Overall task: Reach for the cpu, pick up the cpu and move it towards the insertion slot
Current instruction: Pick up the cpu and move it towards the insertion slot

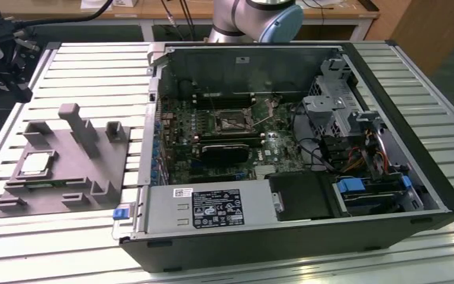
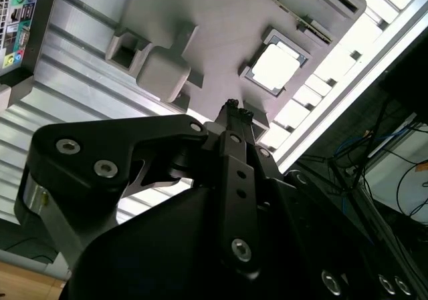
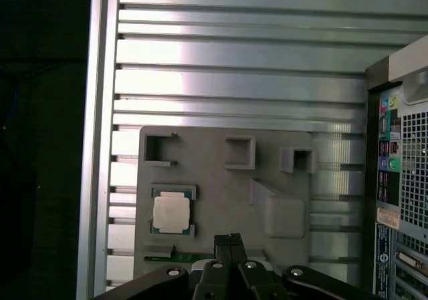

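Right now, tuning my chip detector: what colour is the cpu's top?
The cpu is pale silvery-beige, darker-rimmed; clearest in the first wrist view.

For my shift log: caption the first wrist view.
Gripper, jaws shut, over the grey fixture; cpu seated in its pocket.

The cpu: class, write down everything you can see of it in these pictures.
The cpu is a small flat square chip with a pale, metal-looking top and darker rim. It lies flat, top up, in a framed seat of the grey fixture, on the slatted table. Only the fixture touches it; the tool hangs nearby, apart from it.
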`<action>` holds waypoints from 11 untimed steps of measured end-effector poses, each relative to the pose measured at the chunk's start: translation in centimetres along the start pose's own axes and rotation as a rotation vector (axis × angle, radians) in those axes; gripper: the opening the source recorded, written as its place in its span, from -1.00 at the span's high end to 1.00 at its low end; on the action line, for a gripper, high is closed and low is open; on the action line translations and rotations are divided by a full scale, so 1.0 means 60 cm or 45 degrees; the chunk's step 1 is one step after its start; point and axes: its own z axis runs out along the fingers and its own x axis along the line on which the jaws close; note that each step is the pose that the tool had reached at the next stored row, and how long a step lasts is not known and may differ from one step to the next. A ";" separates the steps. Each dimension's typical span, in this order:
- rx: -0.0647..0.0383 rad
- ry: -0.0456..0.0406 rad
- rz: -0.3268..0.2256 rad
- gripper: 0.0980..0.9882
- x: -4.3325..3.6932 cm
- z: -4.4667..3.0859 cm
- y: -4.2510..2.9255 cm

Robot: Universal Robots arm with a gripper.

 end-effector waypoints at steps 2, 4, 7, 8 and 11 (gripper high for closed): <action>0.000 0.000 0.000 0.98 0.001 0.001 0.000; 0.000 0.000 0.000 0.98 0.001 0.003 0.000; 0.000 0.000 0.000 0.98 0.002 0.005 0.000; 0.000 0.000 0.000 0.98 0.002 0.005 0.000; 0.000 0.000 0.000 0.98 0.003 0.007 0.000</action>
